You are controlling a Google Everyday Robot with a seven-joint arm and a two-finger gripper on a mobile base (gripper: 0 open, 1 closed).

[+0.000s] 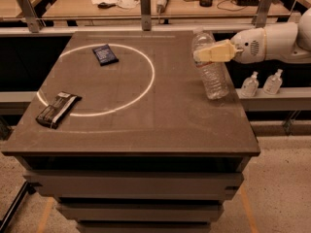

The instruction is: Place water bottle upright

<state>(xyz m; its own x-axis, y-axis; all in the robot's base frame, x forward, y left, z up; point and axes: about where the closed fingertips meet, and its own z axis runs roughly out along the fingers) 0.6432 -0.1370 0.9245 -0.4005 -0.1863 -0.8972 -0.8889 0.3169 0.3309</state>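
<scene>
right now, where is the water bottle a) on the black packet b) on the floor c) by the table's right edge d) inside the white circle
c: the water bottle stands by the right edge of the table, outside the white circle, with the gripper closed on its upper part.

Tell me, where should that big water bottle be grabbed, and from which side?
High on the water bottle, just under its shoulder, coming in from the right edge of the table, where the gripper holds it now. It stands nearly upright by that edge, and its round ribbed body suits a sideways pinch.
</scene>
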